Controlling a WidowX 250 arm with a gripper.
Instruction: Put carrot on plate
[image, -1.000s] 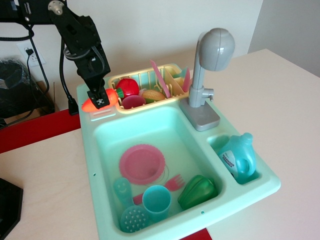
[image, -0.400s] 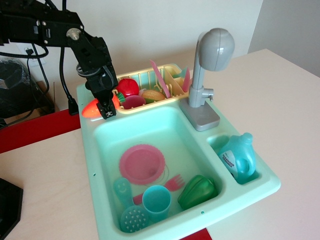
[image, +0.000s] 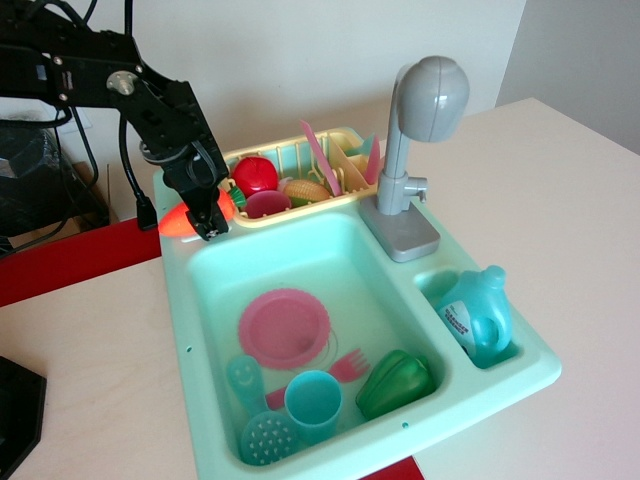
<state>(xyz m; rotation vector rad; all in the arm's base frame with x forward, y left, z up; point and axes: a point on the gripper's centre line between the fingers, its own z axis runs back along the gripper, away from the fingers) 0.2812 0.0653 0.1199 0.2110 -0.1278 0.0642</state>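
We see the gripper (image: 207, 212) clamped on the carrot (image: 178, 220), its fingers closed across the orange body near the green end. The orange body sticks out to the left, roughly level, above the back left corner of the sink (image: 180, 300). The carrot is held over the rim there, not over the basin.

The plate (image: 284, 326) lies flat on the basin floor, well apart from the carrot, toward the front and right of it. Nothing rests on the plate's top. A pink fork (image: 345, 366) lies just beside its front right edge, and a teal cup (image: 313, 402) stands upright in front of it. A teal strainer (image: 265, 437) sits at the front left of the basin, with its handle pointing back. A green pepper (image: 394, 383) lies at the front right.

Behind the basin, the yellow rack (image: 330, 150) holds 1 red fruit (image: 256, 175), a small pink bowl (image: 267, 204) and a corn (image: 306, 189), all just beside the gripper. The grey faucet (image: 418, 130) rises at the back right. A blue bottle (image: 477, 314) sits in the small right compartment.
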